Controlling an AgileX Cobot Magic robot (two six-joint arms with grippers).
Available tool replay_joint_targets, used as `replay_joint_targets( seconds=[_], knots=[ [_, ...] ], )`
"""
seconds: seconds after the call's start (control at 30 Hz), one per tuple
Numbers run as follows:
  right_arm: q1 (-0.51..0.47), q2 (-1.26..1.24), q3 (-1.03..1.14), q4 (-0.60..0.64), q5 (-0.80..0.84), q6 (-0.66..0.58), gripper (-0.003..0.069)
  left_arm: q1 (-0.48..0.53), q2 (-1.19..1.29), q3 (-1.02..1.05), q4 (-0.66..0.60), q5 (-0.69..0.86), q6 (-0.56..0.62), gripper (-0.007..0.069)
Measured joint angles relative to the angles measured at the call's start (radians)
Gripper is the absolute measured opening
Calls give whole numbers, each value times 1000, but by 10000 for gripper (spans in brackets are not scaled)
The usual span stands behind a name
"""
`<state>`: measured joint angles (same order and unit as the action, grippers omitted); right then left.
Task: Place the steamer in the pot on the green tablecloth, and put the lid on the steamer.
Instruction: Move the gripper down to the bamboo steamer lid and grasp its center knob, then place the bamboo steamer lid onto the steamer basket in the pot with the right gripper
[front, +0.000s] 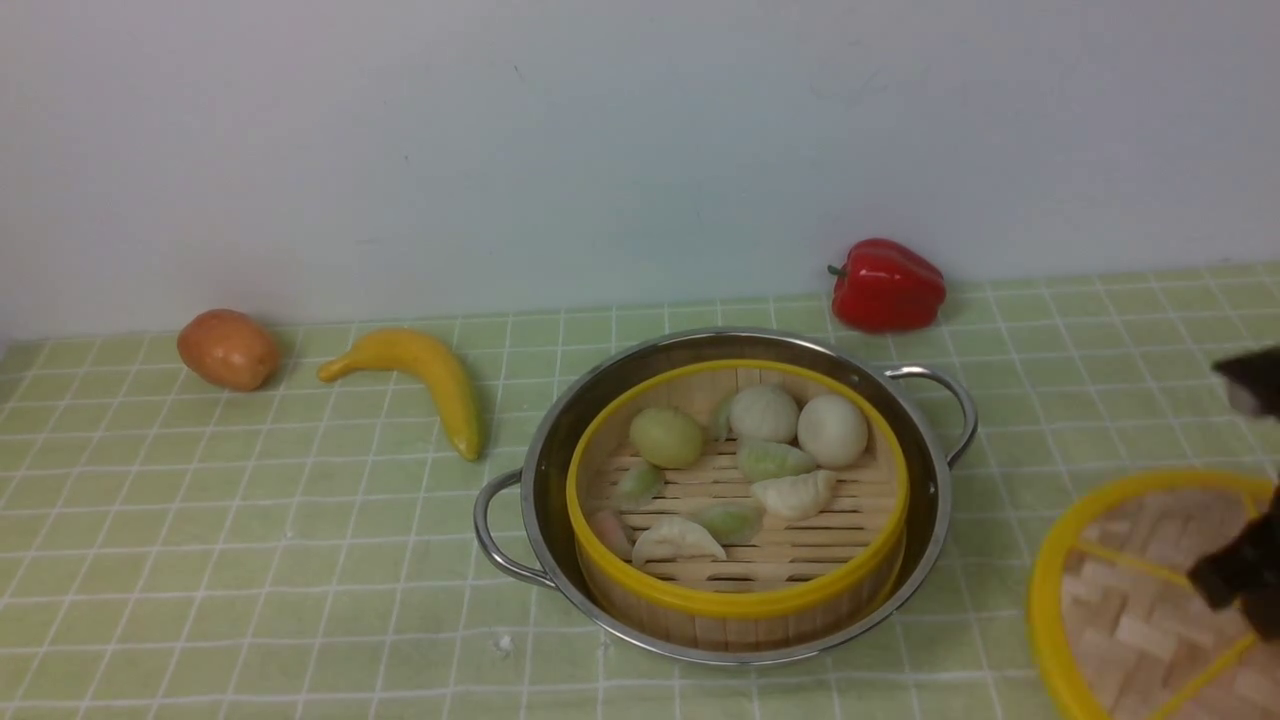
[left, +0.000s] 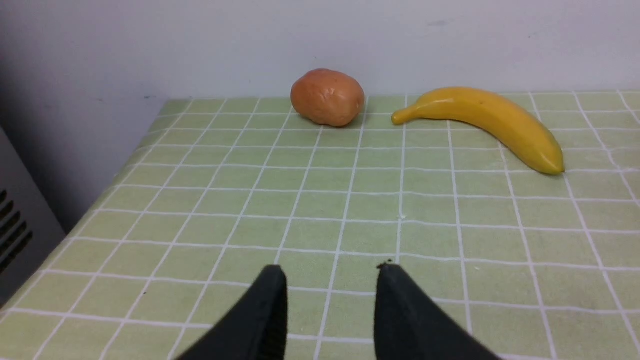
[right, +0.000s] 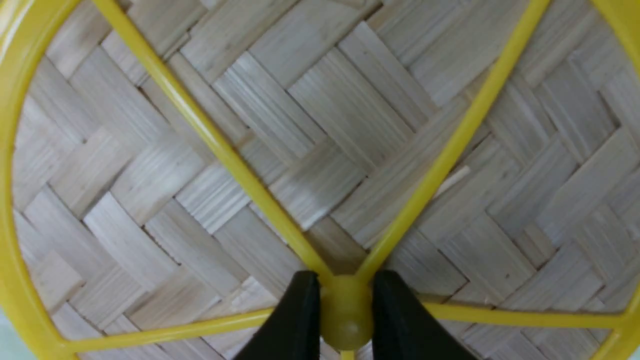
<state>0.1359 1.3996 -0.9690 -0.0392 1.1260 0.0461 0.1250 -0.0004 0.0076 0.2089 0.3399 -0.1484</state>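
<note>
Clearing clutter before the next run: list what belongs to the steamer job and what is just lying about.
Job: round bamboo steamer with yellow rim; shiny steel pot; pale green checked tablecloth; flat woven bamboo lid; right gripper shut on its knob.
Lying about: brown potato; yellow banana; red bell pepper.
</note>
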Motion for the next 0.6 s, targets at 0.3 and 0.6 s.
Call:
replay_joint_targets(
  seconds=[0.3,0.6],
  knots=[
    [157,2,-293,233,-30,-179,146,0,0,0,0,0,0,243],
    [385,264,-509,141,-32,-233,146,0,0,0,0,0,0,243]
  ],
)
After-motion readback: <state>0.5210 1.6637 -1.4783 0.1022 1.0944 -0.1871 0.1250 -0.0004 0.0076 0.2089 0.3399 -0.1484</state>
